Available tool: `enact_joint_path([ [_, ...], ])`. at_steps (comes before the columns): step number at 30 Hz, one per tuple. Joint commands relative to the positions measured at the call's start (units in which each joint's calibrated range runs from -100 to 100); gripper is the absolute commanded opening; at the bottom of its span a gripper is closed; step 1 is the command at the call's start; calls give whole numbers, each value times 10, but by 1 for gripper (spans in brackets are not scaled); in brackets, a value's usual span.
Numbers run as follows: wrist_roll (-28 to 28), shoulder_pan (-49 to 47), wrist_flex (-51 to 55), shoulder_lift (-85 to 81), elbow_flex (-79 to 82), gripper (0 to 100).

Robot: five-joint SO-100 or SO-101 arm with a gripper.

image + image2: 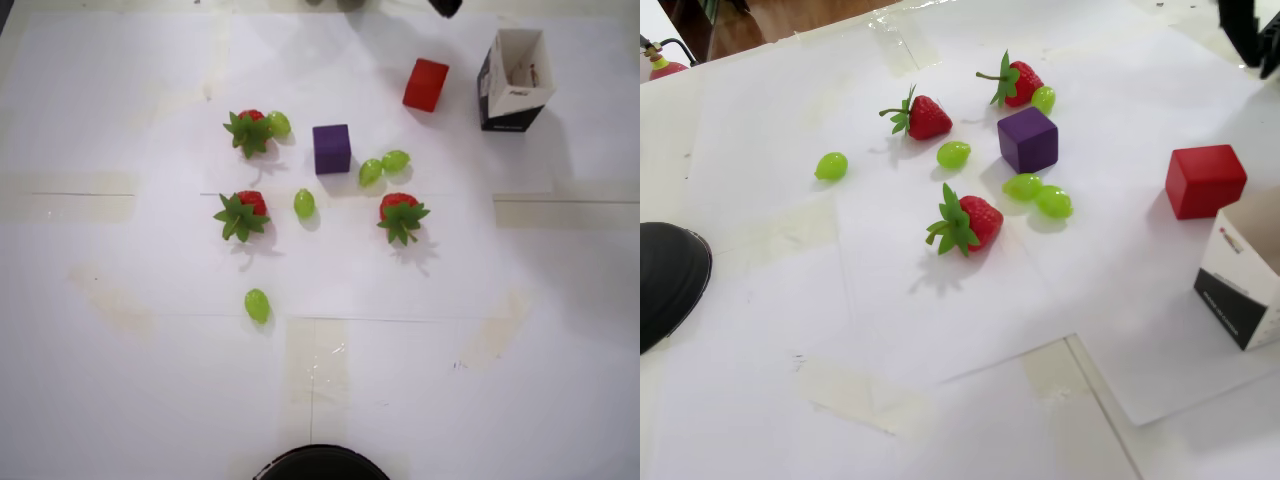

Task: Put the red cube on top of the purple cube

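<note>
Two cubes, both on the white paper and well apart, nothing stacked yet. In the overhead view the red cube [426, 84] sits toward the far right, just left of the black-and-white carton [514, 80]; the purple cube [331, 148] is nearer the middle, to its left and a bit closer to the near edge. The gripper [445, 6] is only a dark tip poking in at the far edge of the overhead view, just above the red cube; the fixed view shows a dark sliver [1250, 32] at its top right corner. Cannot tell whether the jaws are spread or pressed together, too little of it shows. It holds nothing, since the red cube sits alone on the paper. My read: the reach toward the red cube is the step in hand, the grasp is not yet made. Risks from here: the carton stands close on the red cube's right, so a wide approach could clip it or shove the cube against it. The purple cube is crowded: two green grapes [383, 165] lie just to its right, one strawberry [249, 131] with another grape off to its left, another strawberry [401, 216] near on the right side. A low carry could sweep those around. The purple top is small, so an off-centre or tilted release likely lets the red cube slide off.
</note>
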Motion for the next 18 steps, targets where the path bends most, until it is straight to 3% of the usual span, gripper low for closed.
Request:
enact_joint_path([
  [1,27,-31,-49,9,19,0],
  [18,105,23,-33,113,-31,1],
])
